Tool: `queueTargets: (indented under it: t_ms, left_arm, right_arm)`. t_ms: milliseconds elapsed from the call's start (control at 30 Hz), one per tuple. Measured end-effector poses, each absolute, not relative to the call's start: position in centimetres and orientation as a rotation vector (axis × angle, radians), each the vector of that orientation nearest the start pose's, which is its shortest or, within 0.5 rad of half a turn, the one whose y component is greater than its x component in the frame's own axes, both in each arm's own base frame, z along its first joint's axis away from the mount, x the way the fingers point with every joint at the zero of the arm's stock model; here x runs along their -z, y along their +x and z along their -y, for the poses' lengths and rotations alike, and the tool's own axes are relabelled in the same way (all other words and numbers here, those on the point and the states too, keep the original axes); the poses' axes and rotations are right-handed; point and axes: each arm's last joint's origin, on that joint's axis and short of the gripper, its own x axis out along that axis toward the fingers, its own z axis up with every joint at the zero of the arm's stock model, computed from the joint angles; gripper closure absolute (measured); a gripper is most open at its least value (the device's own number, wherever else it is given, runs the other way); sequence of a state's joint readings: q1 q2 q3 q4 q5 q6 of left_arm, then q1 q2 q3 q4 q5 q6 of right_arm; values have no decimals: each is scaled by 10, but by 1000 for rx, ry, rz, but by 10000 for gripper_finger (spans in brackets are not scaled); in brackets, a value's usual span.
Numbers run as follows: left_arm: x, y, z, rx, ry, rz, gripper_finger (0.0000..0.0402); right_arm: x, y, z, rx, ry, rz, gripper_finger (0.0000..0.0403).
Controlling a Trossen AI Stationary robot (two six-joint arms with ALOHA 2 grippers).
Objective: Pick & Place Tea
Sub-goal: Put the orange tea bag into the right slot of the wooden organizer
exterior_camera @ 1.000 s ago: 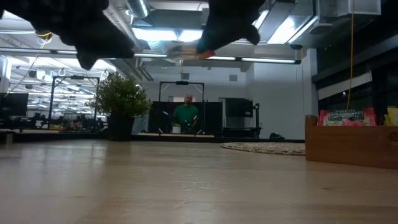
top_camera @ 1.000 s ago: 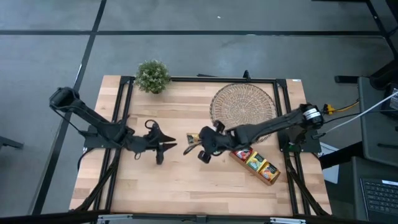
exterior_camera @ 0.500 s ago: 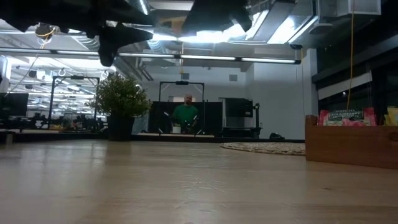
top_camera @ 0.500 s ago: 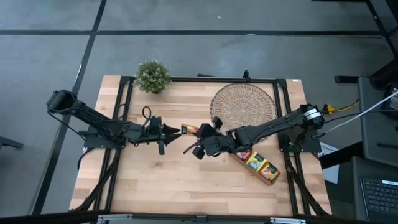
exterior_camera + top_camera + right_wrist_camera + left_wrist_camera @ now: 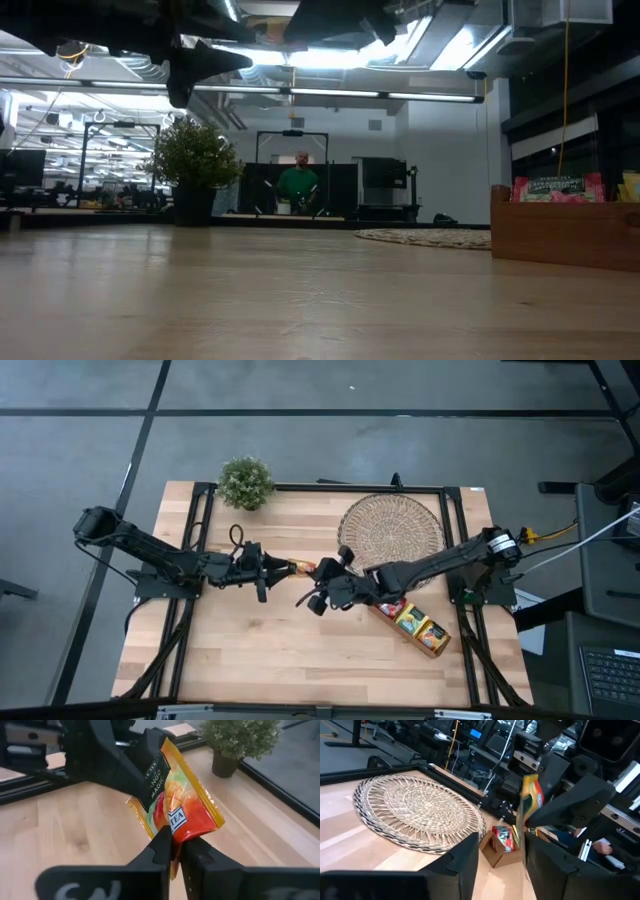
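Your right gripper [image 5: 172,851] pinches a shiny orange-yellow tea sachet [image 5: 177,807] – flat, crinkly – in the air over the wooden table [image 5: 300,650], your left gripper [image 5: 283,568] spread around its other end, round woven mat [image 5: 392,528] nearby.

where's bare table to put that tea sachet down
Bare wood runs along the table's near edge, below both arms, and between the potted plant and woven mat. Crowded: mid-table, where left gripper and right gripper meet at the tea sachet, and by the wooden tray.
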State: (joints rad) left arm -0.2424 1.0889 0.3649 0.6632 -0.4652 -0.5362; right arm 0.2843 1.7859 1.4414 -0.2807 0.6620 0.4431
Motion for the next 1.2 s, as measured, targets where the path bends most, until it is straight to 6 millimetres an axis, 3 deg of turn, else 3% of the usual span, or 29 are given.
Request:
queueTargets:
  t_ms: [133, 367, 700, 967, 1200]
  left_arm:
    - [-214, 211, 39, -225, -476, -4, 289]
    - [-216, 211, 40, -210, -415, 7, 389]
    - [-219, 212, 41, -160, -367, 21, 399]
    - [-215, 211, 44, -150, -332, -26, 399]
    - [-214, 216, 51, -138, -253, -270, 399]
  right_arm:
    - [-285, 393, -90, 485, 150, -438, 380]
    - [-285, 395, -81, 485, 171, -438, 351]
    - [-285, 396, -79, 469, 131, -454, 371]
    - [-281, 395, -78, 393, 147, -519, 277]
    - [-272, 391, -73, 339, 194, -638, 191]
